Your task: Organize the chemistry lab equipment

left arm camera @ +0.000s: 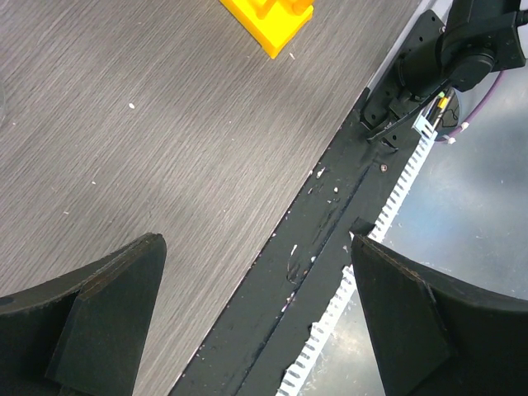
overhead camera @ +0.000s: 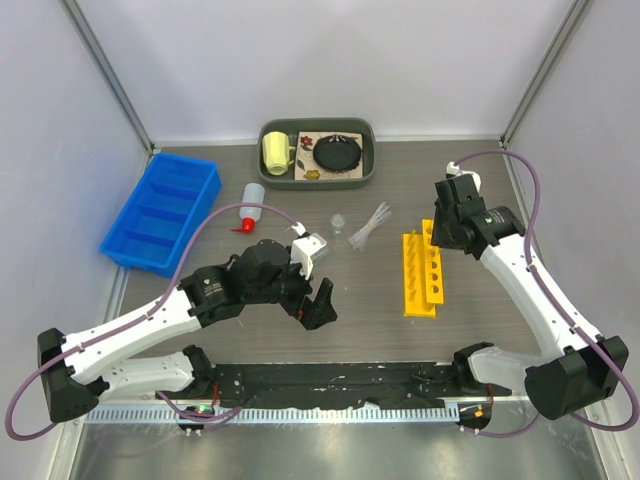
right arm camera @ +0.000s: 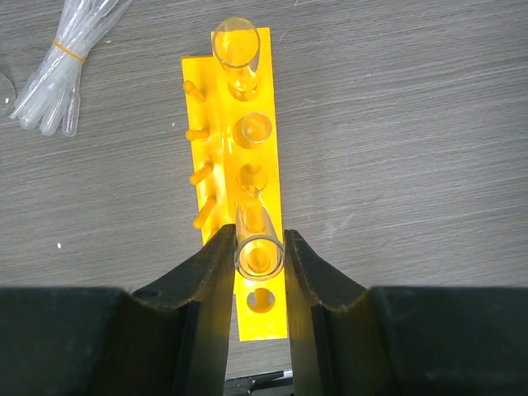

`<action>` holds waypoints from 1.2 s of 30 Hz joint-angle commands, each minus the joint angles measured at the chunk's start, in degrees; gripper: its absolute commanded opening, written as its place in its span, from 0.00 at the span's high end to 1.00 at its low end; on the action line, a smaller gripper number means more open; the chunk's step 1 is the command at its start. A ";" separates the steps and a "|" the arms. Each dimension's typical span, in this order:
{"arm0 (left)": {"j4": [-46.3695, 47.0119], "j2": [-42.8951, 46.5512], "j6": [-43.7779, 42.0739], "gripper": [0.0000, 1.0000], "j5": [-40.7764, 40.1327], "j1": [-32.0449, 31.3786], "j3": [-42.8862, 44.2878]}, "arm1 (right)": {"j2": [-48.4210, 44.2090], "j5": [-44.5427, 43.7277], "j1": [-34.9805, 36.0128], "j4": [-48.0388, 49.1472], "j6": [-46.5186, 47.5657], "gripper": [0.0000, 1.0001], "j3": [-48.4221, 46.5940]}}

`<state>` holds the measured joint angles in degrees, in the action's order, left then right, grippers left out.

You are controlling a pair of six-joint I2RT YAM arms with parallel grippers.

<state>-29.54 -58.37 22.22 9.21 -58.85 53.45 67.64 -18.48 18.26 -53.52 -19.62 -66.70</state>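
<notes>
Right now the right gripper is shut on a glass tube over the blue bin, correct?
Not quite. The right gripper is shut on the glass tube, but it is over the yellow rack, not the blue bin. The right wrist view shows it.

The left arm stretches low from the near left toward the middle, and the left gripper [overhead camera: 320, 303] has its fingers spread wide. The right arm arches up from the near right, and the right gripper [right arm camera: 258, 239] pinches a glass tube [right arm camera: 250, 216].
</notes>
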 commanded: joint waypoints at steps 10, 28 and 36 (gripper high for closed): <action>0.71 0.10 -0.95 0.00 0.37 0.14 0.51 | 0.65 -0.77 -2.09 3.59 1.95 0.86 0.60; 1.06 0.27 -0.95 0.00 0.19 0.14 0.34 | 2.85 2.92 -2.27 5.18 0.37 0.87 3.85; 1.33 1.06 -0.51 0.00 0.10 0.14 -0.28 | 3.64 4.59 -2.27 6.93 -1.21 0.87 7.63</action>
<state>-29.50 -58.39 22.02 9.10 -58.85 53.43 71.11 -14.98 16.25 -48.56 -19.53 -59.81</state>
